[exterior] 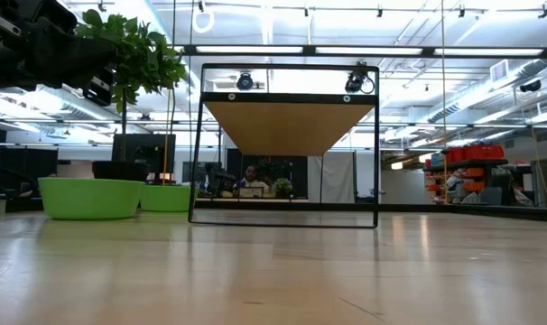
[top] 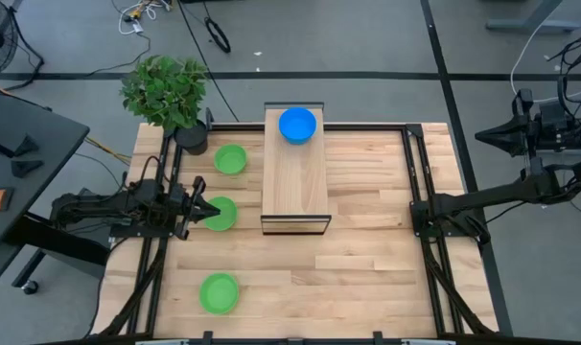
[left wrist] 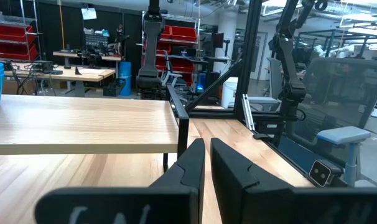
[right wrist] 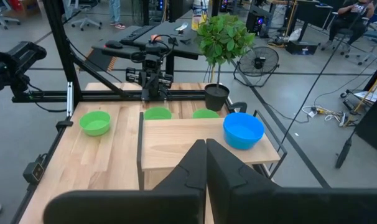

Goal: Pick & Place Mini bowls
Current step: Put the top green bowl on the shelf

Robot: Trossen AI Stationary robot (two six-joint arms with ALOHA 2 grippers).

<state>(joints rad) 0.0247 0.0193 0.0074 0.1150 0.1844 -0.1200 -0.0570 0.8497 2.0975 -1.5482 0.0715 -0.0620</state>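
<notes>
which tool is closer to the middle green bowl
Left. The left tool is at the middle green bowl's near rim, above it. The right tool waits across the table, past the wooden shelf.

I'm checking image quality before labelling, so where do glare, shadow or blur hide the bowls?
Low view: bright ceiling strip lights glare, and the nearest green bowl is soft and close, with a second behind it. High view: even light, three green bowls and the blue bowl clear. Left wrist view: the blue bowl is cut by the frame edge.

No readable text, label or number anywhere.
</notes>
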